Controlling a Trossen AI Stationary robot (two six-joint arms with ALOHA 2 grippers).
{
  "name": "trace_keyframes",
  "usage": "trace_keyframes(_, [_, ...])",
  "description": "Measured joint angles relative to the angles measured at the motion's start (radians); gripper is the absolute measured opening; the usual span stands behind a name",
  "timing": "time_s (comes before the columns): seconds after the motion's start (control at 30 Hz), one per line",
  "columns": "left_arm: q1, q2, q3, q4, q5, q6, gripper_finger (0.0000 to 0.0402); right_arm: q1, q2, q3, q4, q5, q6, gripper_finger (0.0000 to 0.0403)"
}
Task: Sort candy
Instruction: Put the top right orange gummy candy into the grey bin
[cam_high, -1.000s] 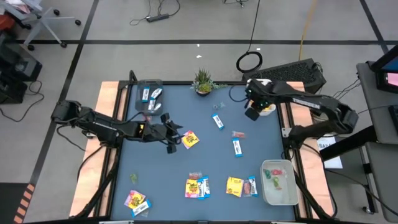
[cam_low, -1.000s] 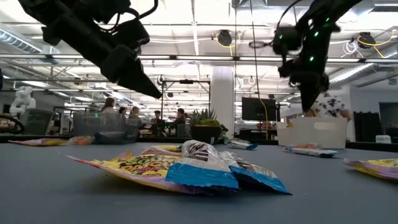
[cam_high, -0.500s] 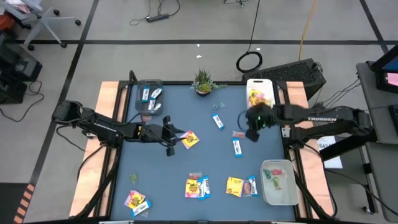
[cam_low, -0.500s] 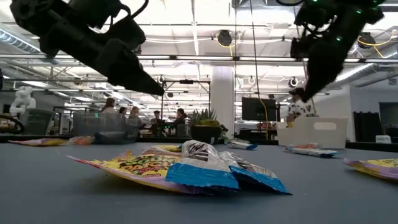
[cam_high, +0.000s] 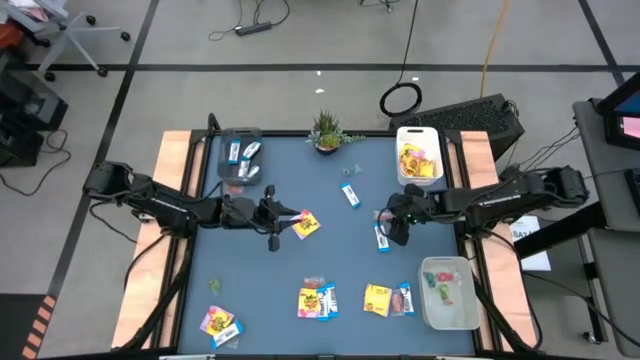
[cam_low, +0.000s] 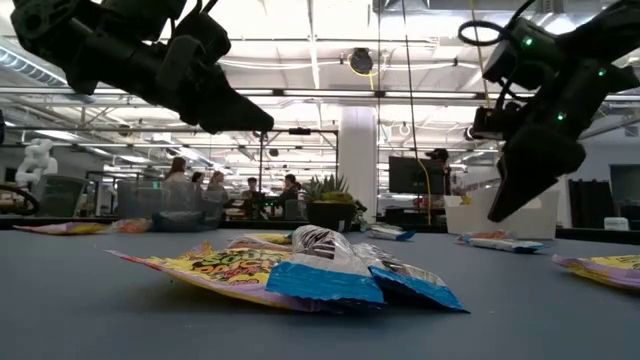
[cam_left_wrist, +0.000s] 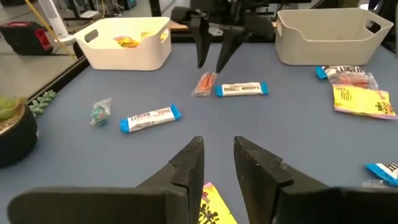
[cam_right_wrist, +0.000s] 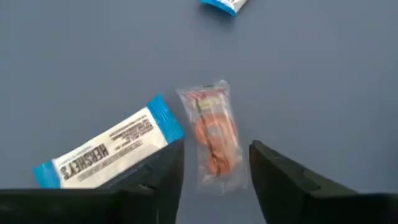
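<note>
Candy lay scattered on the blue table (cam_high: 300, 180): a red-orange wrapped piece (cam_right_wrist: 213, 133) sat between the right gripper's (cam_right_wrist: 214, 163) parted fingers, beside a blue-and-white bar (cam_right_wrist: 106, 151). The left gripper (cam_left_wrist: 217, 167), fingers apart, hovered over a yellow packet (cam_high: 306, 224).

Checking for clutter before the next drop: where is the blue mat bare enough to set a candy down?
Bare patches: the left-front stretch between the left gripper and the green candy, and the centre between the yellow packet and the front row of packets. Crowded: around the right gripper, over the red candy and blue-and-white bar.
</note>
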Motion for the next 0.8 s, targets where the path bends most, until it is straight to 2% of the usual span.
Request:
trace_keyframes(0.1, [0.000,0.000,0.000,-0.001,-0.001,0.006,0.0093,-0.013,0.050,0.000,0.031,-0.014,-0.020,0.0174])
trace_keyframes(0.2, [-0.001,0.000,0.000,-0.003,-0.001,0.016,0.0093,-0.027,0.101,0.000,0.037,-0.018,-0.024,0.0160])
trace_keyframes(0.37, [-0.001,0.000,0.000,-0.004,-0.002,0.017,0.0093,-0.032,0.139,0.019,0.015,-0.046,-0.025,0.0101])
trace_keyframes(0.57, [-0.001,0.000,0.000,-0.004,-0.003,0.017,0.0093,-0.025,0.106,0.155,-0.226,-0.108,-0.012,0.0012])
trace_keyframes(0.8, [-0.004,0.000,0.000,-0.009,-0.001,0.016,0.0093,0.064,0.095,0.407,-0.599,-0.235,0.152,0.0022])
